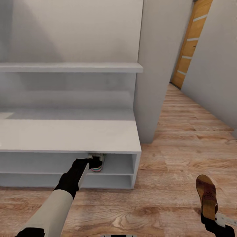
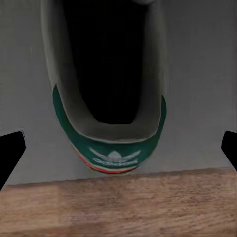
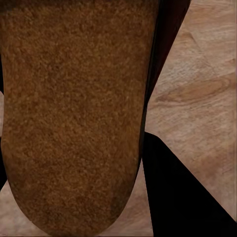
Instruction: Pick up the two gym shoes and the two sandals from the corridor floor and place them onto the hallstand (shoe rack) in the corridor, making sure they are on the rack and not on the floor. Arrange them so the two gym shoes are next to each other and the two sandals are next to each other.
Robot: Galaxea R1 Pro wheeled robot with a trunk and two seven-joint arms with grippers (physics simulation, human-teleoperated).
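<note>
- Head view: the pale grey shoe rack [image 1: 69, 135] stands against the wall, with a wall shelf [image 1: 70, 67] above its bench top.
- The left arm reaches into the upper open tier under the bench top, and the left gripper [image 1: 93, 162] sits right at a gym shoe [image 1: 98, 163] resting on that tier's shelf, its heel facing out toward the room.
- At the lower right of this view, the right gripper [image 1: 210, 219] holds a brown sandal [image 1: 206, 194] by its heel end above the wood floor [image 1: 171, 138]; the toe points away from the robot.
- A tall grey wall panel [image 1: 158, 69] rises just right of the rack, and an orange-brown door [image 1: 192, 42] shows far down the corridor.
- Left wrist view: the gym shoe [image 2: 111, 98] shows heel-on, with a green heel tab bearing a white logo and a red line below it. It sits on the grey shelf, just inside the shelf's front edge. The two dark fingertips [image 2: 11, 153] stand wide apart, well clear of the shoe on either side, so the claw is spread and holds nothing.
- Right wrist view: the sandal's tan footbed [image 3: 74, 113] lies close to the lens, with the plank floor [image 3: 197, 84] behind it. A dark finger [image 3: 182, 192] presses along its edge, so this claw is clamped on the sandal.
</note>
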